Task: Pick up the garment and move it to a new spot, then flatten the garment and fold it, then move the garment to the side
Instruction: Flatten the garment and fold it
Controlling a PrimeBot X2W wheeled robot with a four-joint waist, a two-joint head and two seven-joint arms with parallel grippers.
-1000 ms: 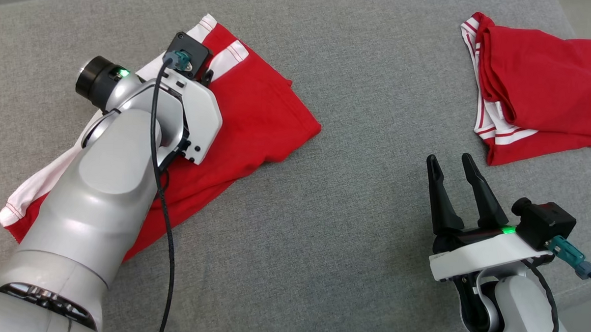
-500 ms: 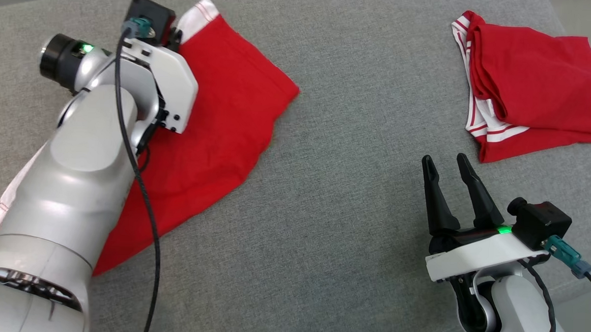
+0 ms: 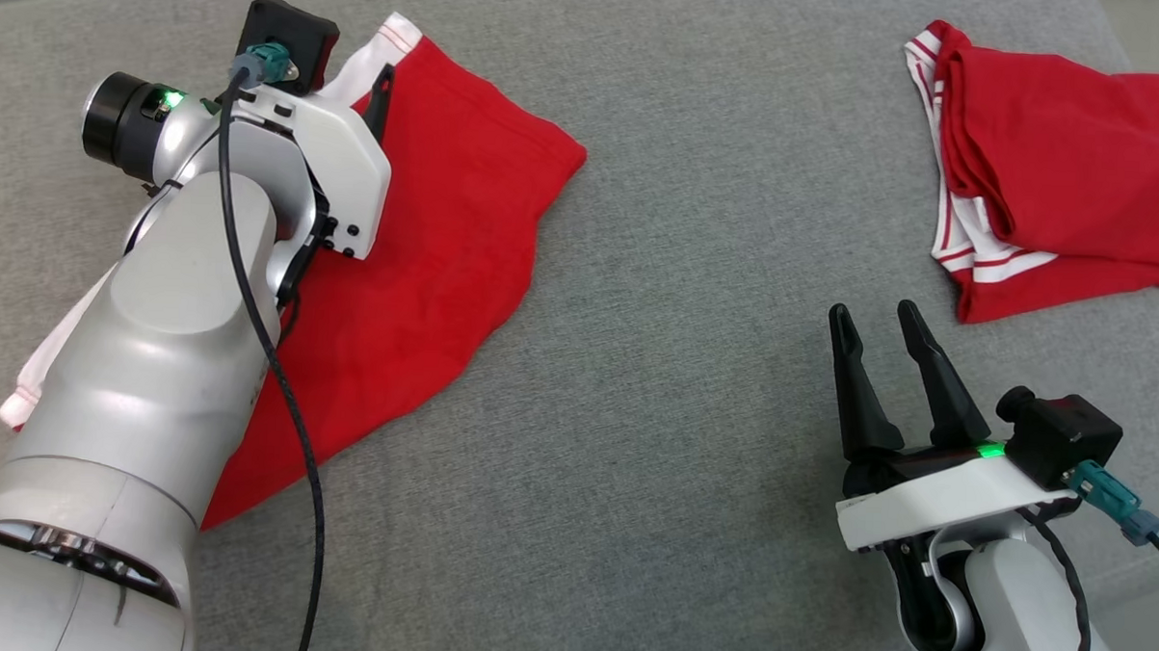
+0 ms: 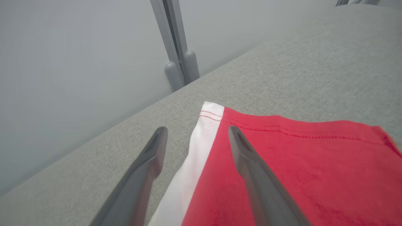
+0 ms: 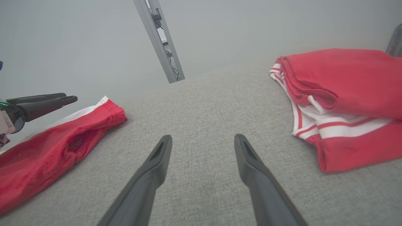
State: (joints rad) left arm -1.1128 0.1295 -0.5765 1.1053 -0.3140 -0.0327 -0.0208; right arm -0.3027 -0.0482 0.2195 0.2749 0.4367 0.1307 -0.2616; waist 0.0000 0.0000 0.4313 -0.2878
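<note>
Reaches far forward with left gripper point(image 4: 198, 129), fingers apart over the white edge of the red garment point(image 3: 448, 225), flat on the gray cushion point(image 3: 682, 416). Rests low with right gripper point(image 3: 873, 313), also apart, empty.

surface point(image 3: 692, 416): grey woven fabric | wall point(image 4: 62, 62): plain pale grey | post point(image 5: 158, 40): grey metal

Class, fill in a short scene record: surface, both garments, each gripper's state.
Surface: grey fabric surface
Left side: red garment with white band, lying flat
Far right: folded red-and-white garment
Left gripper: open, over the red garment's white-banded corner
Right gripper: open, holding nothing, over bare surface
</note>
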